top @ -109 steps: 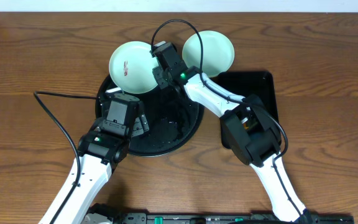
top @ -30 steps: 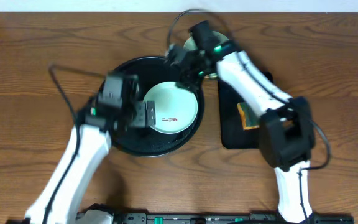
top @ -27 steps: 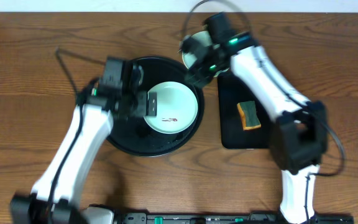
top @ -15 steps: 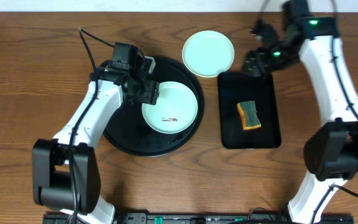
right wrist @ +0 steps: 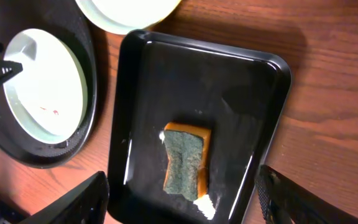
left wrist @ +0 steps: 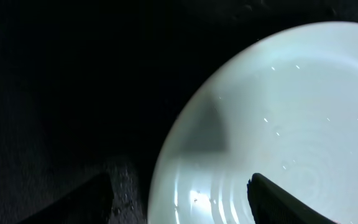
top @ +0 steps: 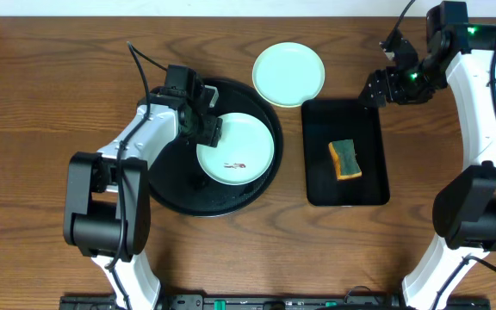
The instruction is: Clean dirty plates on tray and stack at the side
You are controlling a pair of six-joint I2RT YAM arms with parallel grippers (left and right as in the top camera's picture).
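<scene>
A pale mint plate (top: 235,149) with a small reddish smear lies on the right half of the round black tray (top: 166,181). My left gripper (top: 207,127) is low at that plate's upper-left rim. In the left wrist view the plate (left wrist: 291,112) rim runs between the spread fingers of my left gripper (left wrist: 180,180), one over the plate, one over the tray (left wrist: 73,74); neither touches the rim. A second mint plate (top: 288,74) sits on the table behind the tray. My right gripper (top: 375,88) hangs open and empty beyond the far right.
A black rectangular tray (top: 364,120) lies right of the round one and holds a green-and-orange sponge (top: 344,160). From the right wrist, the sponge (right wrist: 187,158) sits mid-tray (right wrist: 241,93), glare beside it. Bare wooden table surrounds everything.
My right arm has swung away from the back plate to the far right, above the rectangular tray's corner. My left gripper has narrowed and come to the smeared plate's upper-left rim.
</scene>
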